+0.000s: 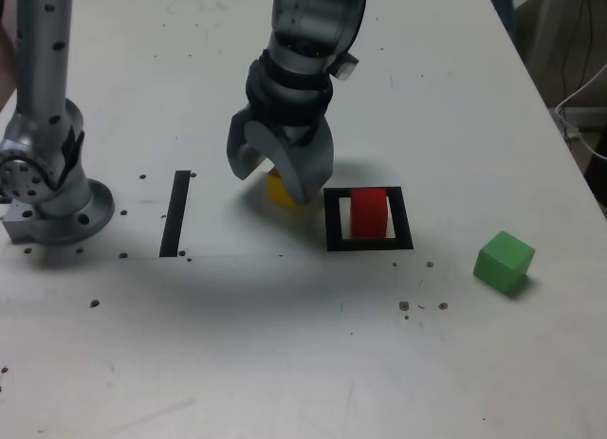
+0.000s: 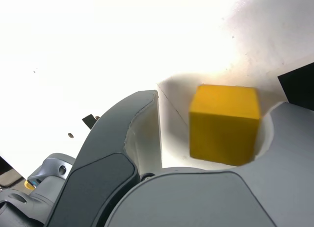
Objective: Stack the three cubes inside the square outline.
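the grey two-jaw gripper [image 1: 281, 181] is low over the white table [image 1: 285, 363], with its jaws on both sides of the small matte yellow cube [image 2: 224, 124]. in the wrist view a gap shows between one jaw and the cube, and the other jaw is at the cube's edge; i cannot tell if they already press it. the small red cube [image 1: 370, 214] stands inside the black-bordered square outline [image 1: 369, 242], just beside the gripper. the small green cube [image 1: 504, 261] lies well apart, on the exterior view's right. a straight black strip [image 1: 175, 213] lies on the exterior view's left.
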You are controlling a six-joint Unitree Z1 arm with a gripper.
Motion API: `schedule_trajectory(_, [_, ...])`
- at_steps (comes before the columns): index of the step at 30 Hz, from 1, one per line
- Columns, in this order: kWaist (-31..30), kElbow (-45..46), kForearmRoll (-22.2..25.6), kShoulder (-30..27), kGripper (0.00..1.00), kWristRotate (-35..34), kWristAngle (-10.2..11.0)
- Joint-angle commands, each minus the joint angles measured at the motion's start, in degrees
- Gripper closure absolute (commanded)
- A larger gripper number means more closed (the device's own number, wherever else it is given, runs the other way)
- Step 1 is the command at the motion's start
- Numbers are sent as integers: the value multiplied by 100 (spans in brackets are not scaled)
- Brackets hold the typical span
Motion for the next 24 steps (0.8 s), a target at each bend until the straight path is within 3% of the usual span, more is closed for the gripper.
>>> schedule_trajectory(1, [7, 17, -31, 25, 58, -9, -2])
schedule_trajectory(10, [7, 33, -142, 19, 81, -10, -51])
schedule_trajectory(24, [7, -80, 25, -92, 88, -10, -97])
